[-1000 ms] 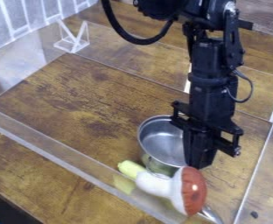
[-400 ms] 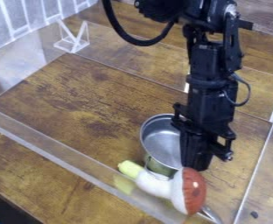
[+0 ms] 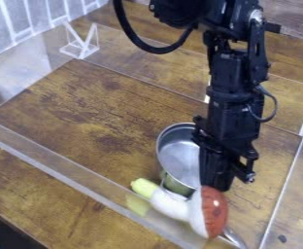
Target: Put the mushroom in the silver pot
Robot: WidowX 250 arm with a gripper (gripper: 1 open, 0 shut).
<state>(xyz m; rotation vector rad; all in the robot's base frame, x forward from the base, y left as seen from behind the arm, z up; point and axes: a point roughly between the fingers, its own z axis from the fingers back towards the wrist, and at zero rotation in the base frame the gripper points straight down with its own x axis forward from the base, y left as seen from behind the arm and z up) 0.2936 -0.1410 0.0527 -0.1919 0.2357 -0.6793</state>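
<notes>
The mushroom (image 3: 206,208) lies on its side near the table's front edge, its red-brown cap to the right and its white stem pointing left. The silver pot (image 3: 178,156) stands just behind it, and the black arm covers the pot's right side. My gripper (image 3: 220,184) points down over the pot's right rim. Its fingers are shut and their tips sit right at the top of the mushroom's cap. I cannot tell whether the tips touch the cap.
A yellow-green vegetable (image 3: 145,187) lies against the mushroom's stem on the left. A clear plastic wall (image 3: 63,163) runs along the front and left edges of the wooden table. A small clear stand (image 3: 78,41) is at the back left.
The wrist has rolled a little about its own axis. The gripper stays in place and shut, and the mushroom and pot have moved a little.
</notes>
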